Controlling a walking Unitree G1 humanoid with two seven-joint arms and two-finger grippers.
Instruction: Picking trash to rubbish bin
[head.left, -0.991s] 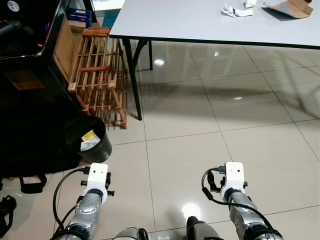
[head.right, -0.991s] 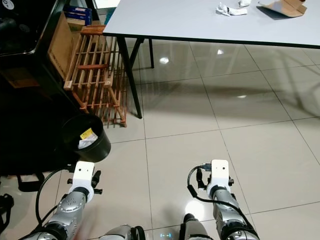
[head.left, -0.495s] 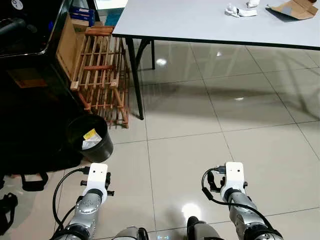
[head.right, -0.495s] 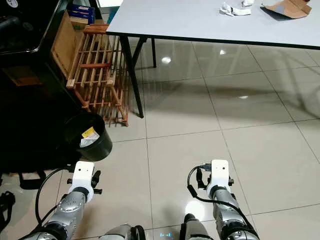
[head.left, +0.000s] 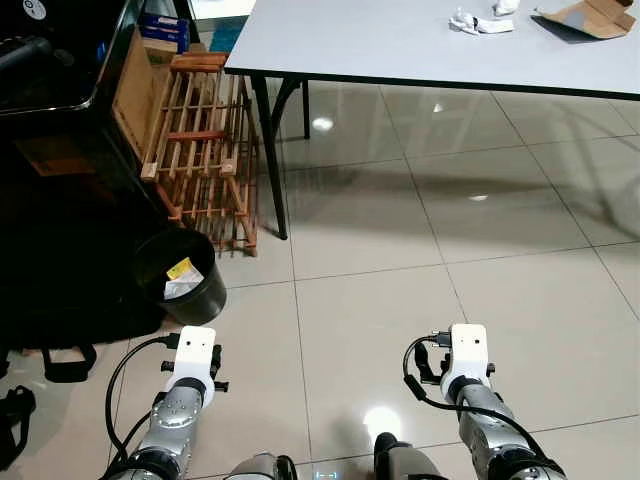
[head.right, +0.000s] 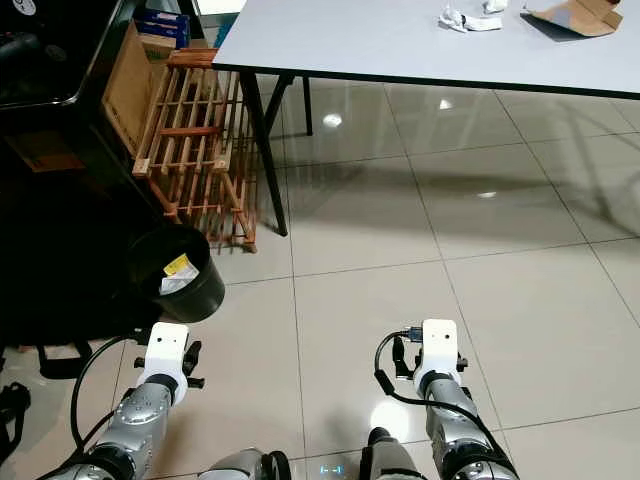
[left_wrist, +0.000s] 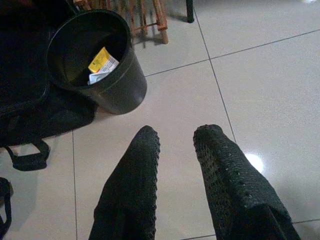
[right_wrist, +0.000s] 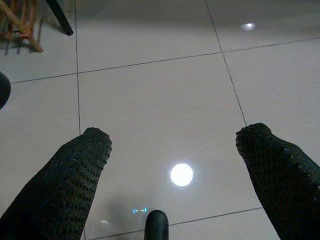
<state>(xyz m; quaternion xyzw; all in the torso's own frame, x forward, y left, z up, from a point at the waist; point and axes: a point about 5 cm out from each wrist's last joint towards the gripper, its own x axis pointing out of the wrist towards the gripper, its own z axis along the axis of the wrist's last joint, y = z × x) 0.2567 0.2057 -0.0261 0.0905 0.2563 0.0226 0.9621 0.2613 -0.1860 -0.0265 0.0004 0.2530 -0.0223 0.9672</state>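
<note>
A black rubbish bin (head.left: 204, 295) stands on the tiled floor at my left, beside a dark cabinet, with a yellow and white wrapper (left_wrist: 102, 65) inside. Crumpled white paper (head.left: 478, 23) and a torn piece of cardboard (head.left: 590, 15) lie on the grey table (head.left: 400, 45) far ahead to the right. Both arms are held well above the floor. My left gripper (left_wrist: 177, 132) is open by a narrow gap and empty, a short way from the bin (left_wrist: 120, 85). Over bare tiles, my right gripper (right_wrist: 172, 137) is open wide and holds nothing.
A wooden slatted rack (head.left: 200, 150) leans by the table's black leg (head.left: 268, 165), just beyond the bin. A dark cabinet (head.left: 60, 150) fills the left side, and black bag straps (head.left: 60, 365) lie on the floor. Glossy tiles (head.left: 420, 260) stretch ahead under the table.
The whole picture shifted slightly a second ago, so the camera moved. Both arms and the objects have stayed still since.
</note>
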